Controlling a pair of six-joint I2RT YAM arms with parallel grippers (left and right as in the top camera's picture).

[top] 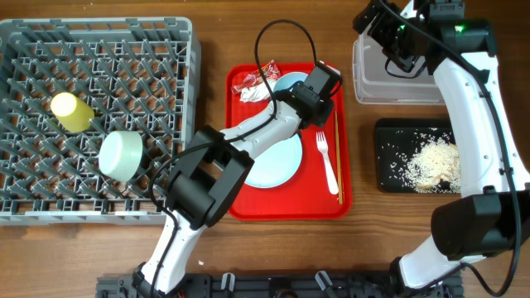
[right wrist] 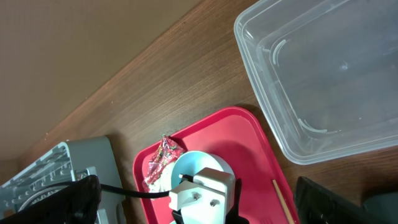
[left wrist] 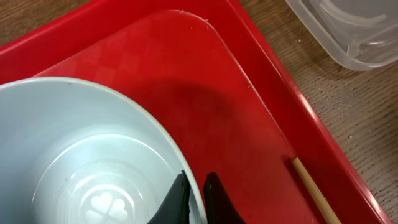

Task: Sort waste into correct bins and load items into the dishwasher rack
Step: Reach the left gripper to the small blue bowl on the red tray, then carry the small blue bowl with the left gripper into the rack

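Observation:
My left gripper is shut on the rim of a small pale-blue bowl at the back of the red tray. The red wrapper and the white napkin lie just left of that bowl. The pale-blue plate and the white fork lie on the tray. The yellow cup and another pale bowl sit in the grey rack. My right gripper is open and empty above the clear tub. Rice scraps fill the black tray.
A wooden chopstick lies along the red tray's right side. The left arm's black cable loops above the tray's back edge. The clear tub holds nothing.

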